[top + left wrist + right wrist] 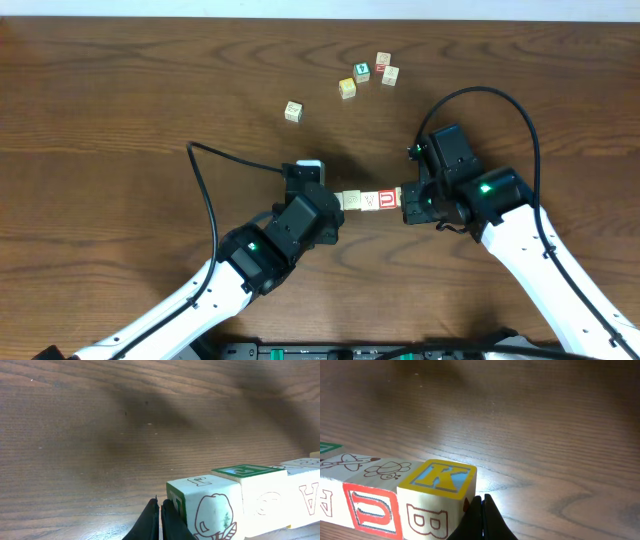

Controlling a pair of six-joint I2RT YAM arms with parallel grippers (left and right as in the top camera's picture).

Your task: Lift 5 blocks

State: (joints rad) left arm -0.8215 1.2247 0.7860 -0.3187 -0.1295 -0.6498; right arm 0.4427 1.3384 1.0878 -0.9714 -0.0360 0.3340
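A short row of pale-wood blocks (372, 200) lies end to end above the table's middle, pinched between my two grippers. My left gripper (338, 200) is shut and its closed fingertips (165, 522) press the end block with a drawn figure (212, 510). My right gripper (404, 197) is shut too, and its fingertips (479, 520) push on the yellow-framed K block (437, 477). Beside that one sits the red U block (370, 507). The row is off the table.
Several loose cubes sit at the back: one alone (293, 111), a yellow-faced one (347, 88), a green-faced one (361, 71) and two more (387, 68). Black cables (210, 190) (500, 95) arch from the left arm and the right arm.
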